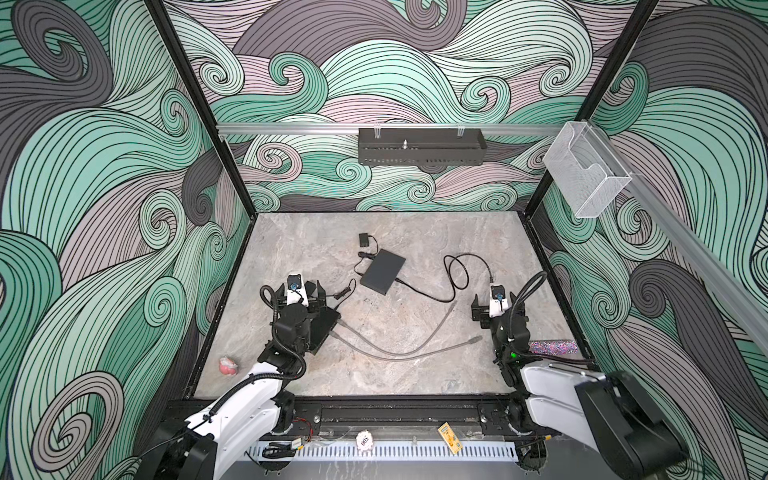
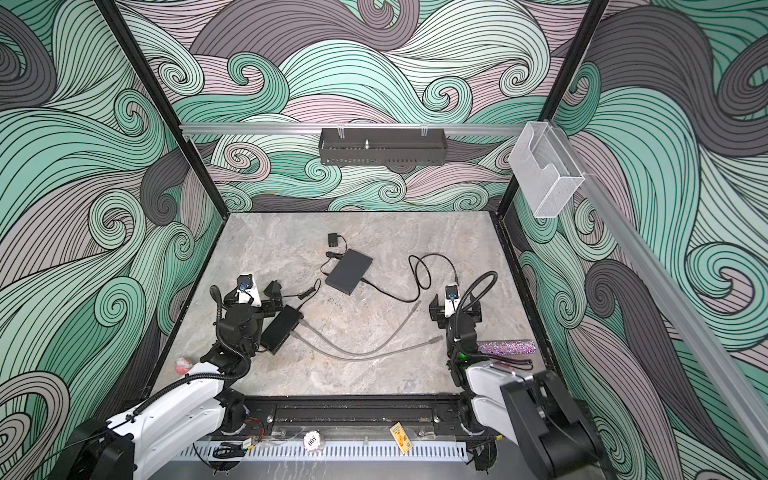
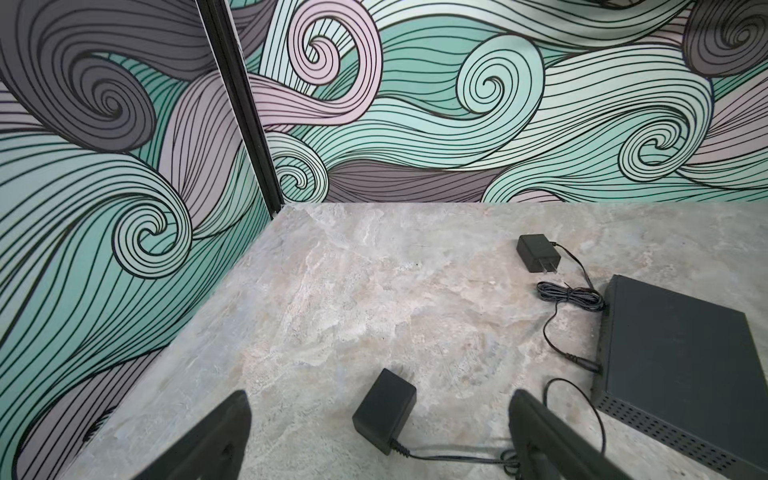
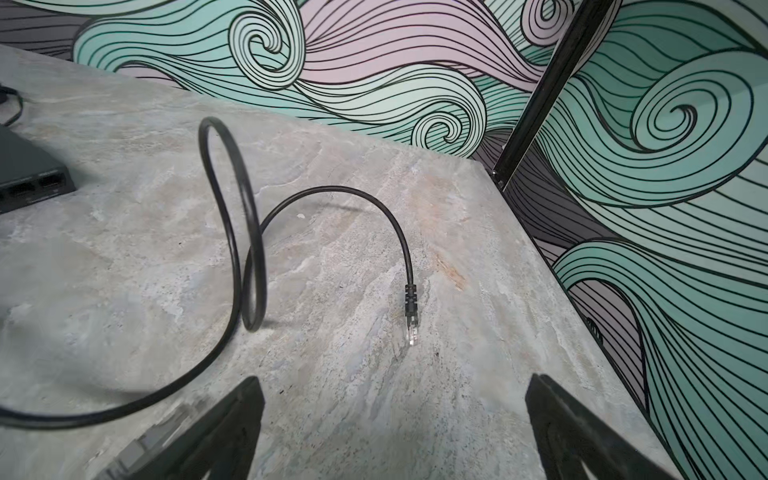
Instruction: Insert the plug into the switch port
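Observation:
The dark grey switch (image 1: 382, 272) lies flat mid-table, and its row of ports (image 4: 33, 189) shows in the right wrist view. A black cable (image 1: 455, 270) runs from the switch, loops, and ends in a clear plug (image 4: 411, 328) lying loose on the table a little ahead of my right gripper (image 4: 395, 378). That gripper (image 1: 496, 301) is open and empty. My left gripper (image 1: 303, 289) is open at the left, and a black power adapter (image 3: 384, 411) lies on the table between its fingers, untouched.
A second black switch (image 2: 282, 328) lies under the left arm, with two grey cables (image 1: 399, 353) trailing right. One grey plug (image 4: 141, 449) lies beside a right finger. Another adapter (image 1: 365, 240) sits behind the switch. A pink ball (image 1: 227, 365) and a glitter tube (image 1: 555, 347) lie near the side walls.

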Robot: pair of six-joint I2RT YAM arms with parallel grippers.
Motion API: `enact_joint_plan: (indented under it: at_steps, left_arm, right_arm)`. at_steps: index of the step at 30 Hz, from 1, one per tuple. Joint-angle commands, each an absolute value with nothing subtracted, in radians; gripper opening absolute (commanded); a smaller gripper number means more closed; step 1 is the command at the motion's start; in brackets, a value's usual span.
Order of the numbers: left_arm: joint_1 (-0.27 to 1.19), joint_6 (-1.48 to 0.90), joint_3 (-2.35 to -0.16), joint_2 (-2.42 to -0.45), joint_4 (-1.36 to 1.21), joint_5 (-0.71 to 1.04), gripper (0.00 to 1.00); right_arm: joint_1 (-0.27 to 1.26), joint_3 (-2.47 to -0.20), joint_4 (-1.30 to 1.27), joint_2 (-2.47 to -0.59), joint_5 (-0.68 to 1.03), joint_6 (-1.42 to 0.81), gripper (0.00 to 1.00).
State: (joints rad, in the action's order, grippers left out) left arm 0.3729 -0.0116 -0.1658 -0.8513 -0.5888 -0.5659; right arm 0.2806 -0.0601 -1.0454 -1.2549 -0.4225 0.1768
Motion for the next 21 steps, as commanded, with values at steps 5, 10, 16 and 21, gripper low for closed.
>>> enact_joint_plan:
  at_steps: [5, 10, 16, 21]
  left_arm:
    - [0.311, 0.014, -0.098, -0.928, -0.758, -0.604, 0.99]
    - [0.256, -0.038, -0.067, -0.995, -0.864, -0.612, 0.99]
    - [0.225, -0.041, -0.047, -0.955, -0.852, -0.627, 0.99]
    - [0.178, -0.056, -0.049, -1.005, -0.903, -0.599, 0.99]
  right_arm:
    - [0.242, -0.163, -1.395, -1.573, -0.436, 0.173, 0.99]
    - [0.151, -0.232, -1.266, -1.59, -0.294, 0.1, 0.99]
    - [0.104, -0.365, -0.95, -1.554, -0.257, 0.043, 0.99]
    - [0.101, -0.365, -0.934, -1.544, -0.25, 0.043, 0.99]
